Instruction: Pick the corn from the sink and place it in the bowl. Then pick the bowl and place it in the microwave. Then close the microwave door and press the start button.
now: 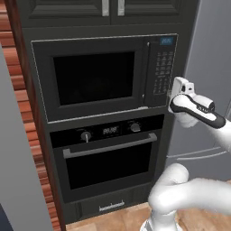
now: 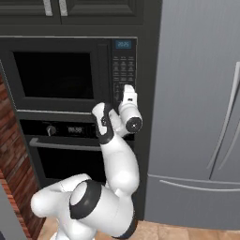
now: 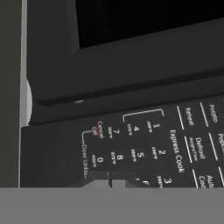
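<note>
The black microwave [image 1: 97, 76] is built into the dark cabinet column, and the microwave door [image 1: 90, 81] is shut flat, its window dark. My gripper [image 1: 172, 95] is at the lower part of the keypad panel [image 2: 123, 70], under the blue display [image 2: 123, 44]. In the hand view the two fingertips [image 3: 109, 180] are pressed together, shut on nothing, just below the number keys [image 3: 140, 144], very close to the panel or touching it. The corn, the sink and the bowl are out of view.
A black oven [image 1: 108, 158] with knobs and a long bar handle sits right under the microwave. A grey fridge [image 2: 201, 117] stands to the right, a brick wall [image 1: 18, 99] to the left, and cabinet doors [image 1: 108, 9] above.
</note>
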### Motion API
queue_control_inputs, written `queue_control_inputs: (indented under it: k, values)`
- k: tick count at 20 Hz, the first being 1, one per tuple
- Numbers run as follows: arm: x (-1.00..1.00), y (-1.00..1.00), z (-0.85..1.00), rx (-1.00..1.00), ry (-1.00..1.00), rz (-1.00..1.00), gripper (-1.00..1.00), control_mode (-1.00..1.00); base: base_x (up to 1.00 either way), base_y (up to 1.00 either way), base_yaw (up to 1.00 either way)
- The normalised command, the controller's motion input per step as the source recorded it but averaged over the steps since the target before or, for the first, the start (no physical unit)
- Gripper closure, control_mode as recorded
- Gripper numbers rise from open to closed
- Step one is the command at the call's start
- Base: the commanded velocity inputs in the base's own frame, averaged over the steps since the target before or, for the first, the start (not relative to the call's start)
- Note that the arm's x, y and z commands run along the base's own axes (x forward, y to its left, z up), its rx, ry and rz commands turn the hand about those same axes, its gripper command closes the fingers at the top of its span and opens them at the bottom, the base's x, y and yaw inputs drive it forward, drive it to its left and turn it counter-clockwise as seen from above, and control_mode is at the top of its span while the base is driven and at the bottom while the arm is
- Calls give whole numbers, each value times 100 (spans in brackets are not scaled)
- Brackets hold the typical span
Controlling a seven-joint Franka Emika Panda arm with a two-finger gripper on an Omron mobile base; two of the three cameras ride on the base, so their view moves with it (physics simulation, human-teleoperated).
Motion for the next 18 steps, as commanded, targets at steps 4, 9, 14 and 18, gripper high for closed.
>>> queue_control_inputs:
  k: [4, 9, 14, 18]
  values:
    - [45, -26, -20, 3, 0, 0, 100, -100, 0, 0, 0]
    - [36, -24, -9, 3, 0, 0, 100, -100, 0, 0, 0]
    - [48, -4, 0, 2, 0, 0, 100, -100, 0, 0, 0]
    - [41, -7, -13, 0, 0, 0, 100, -100, 0, 0, 0]
